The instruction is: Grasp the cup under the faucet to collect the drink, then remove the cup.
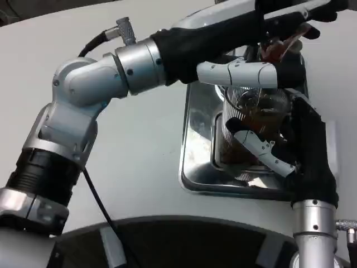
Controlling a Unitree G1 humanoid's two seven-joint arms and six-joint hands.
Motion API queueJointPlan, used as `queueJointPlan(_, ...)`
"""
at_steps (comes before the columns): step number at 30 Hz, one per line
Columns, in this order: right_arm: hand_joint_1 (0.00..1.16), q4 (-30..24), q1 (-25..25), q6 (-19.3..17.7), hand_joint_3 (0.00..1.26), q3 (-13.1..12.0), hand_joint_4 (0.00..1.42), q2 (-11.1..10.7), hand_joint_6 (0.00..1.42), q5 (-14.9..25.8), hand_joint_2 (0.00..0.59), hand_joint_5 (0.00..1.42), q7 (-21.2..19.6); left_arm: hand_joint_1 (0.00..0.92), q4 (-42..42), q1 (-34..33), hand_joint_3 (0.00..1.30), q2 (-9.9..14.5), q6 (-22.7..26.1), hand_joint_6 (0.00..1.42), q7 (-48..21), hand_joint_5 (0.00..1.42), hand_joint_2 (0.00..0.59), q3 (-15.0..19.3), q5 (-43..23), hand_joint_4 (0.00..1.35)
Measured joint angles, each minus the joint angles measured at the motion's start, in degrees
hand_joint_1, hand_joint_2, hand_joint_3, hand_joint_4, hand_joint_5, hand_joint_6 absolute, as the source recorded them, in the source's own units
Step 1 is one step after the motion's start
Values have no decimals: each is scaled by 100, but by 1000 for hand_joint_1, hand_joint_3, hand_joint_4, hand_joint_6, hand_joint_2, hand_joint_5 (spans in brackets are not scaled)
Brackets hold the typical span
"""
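Head view. Cup (254, 120), clear plastic w/ ribbed wall, is being held upright above the metal drip tray (196, 139); long axis approx. vertical, mouth pointing up, leaning slightly in the frame. Brown drink is showing inside, filling much of the cup.

Right hand (279, 146) is coming up from the lower right and wrapping the cup: a white finger (262, 148) is lying across the front wall, black palm is sitting against the cup's right side. Hand is grasping the cup.

Left forearm (139, 64) is reaching across from the left, w/ left hand (262, 61) sitting above the cup at the faucet area. A white finger (237, 72) is lying horizontal just over the cup rim. Red-tinted part near the hand's top edge is too obscured to identify. Whether left hand is pressing or holding anything: cannot tell.

Tray is resting on the white worktop (145, 145), right of centre. Black cable (97, 198) is hanging by the left arm.
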Motion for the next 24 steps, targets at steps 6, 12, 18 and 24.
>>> queueJointPlan(6,734,-4,26,-52,517,-1,602,24,413,-7,249,646,-9,0,-167,81,48,0,-48,192,54,143,76,123,-6,48)
queueJointPlan(12,734,-42,82,-65,526,0,618,47,428,-32,249,657,-51,0,-369,199,65,0,-54,206,74,166,79,274,-45,72)
queueJointPlan(18,739,-153,188,-66,545,-1,642,61,460,-68,242,683,-58,0,-653,286,85,24,-49,221,118,180,84,493,-226,90)
queueJointPlan(24,747,-289,332,-66,582,-2,676,112,519,-160,232,744,-103,0,-1090,453,94,179,79,230,134,185,85,692,-343,104)
